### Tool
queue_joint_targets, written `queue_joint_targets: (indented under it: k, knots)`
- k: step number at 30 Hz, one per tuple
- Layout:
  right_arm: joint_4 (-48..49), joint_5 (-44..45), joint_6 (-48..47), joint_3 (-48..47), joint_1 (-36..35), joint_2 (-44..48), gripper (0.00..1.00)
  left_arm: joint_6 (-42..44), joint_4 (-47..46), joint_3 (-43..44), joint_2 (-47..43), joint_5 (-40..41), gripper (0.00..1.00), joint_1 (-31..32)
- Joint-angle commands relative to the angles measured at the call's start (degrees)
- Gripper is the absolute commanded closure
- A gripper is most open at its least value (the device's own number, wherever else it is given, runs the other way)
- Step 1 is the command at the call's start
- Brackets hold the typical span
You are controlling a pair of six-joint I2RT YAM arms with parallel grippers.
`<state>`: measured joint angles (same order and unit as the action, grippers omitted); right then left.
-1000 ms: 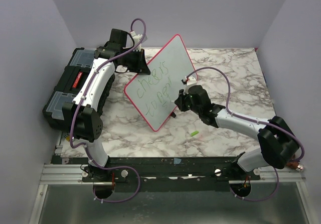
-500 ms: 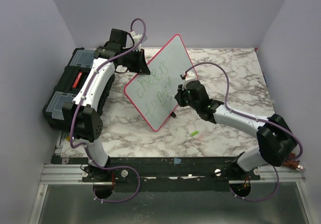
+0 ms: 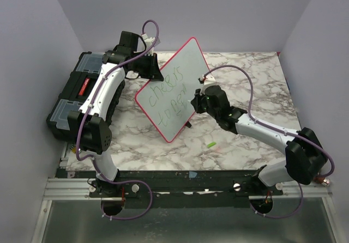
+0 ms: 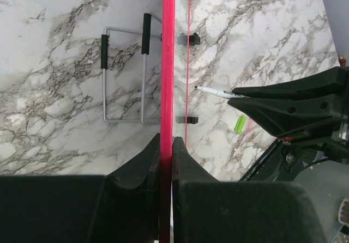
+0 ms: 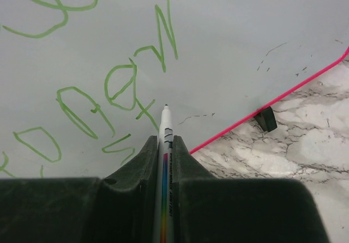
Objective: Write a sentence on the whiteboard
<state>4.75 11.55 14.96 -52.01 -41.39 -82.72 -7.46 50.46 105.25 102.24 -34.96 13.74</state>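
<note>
I'd moved the right gripper (image 3: 197, 98) up the whiteboard (image 3: 188, 63), clamped on the pen (image 5: 164, 127), its tip just beyond the last word of the sentence (image 5: 117, 87). The left gripper (image 4: 166, 145) pinched the board's rim. I judged another word was due.

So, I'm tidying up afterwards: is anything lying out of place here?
A small green cap-like piece lies loose on the grey-veined marble tabletop, near the pink-rimmed glossy whiteboard; possibly a pen cap.
</note>
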Motion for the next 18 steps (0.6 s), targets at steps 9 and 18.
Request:
queue_joint_targets:
  k: [9,18]
  knots:
    - [2.40,-2.58,2.66,-1.43,3.59,-0.31,0.99,5.05,-0.36,0.74,0.29,4.81,1.00,-0.11]
    - [3.36,-6.58,4.81,-2.11,5.98,-1.77,0.99,5.00,-0.71,-0.31,-0.53,4.75,1.00,-0.11]
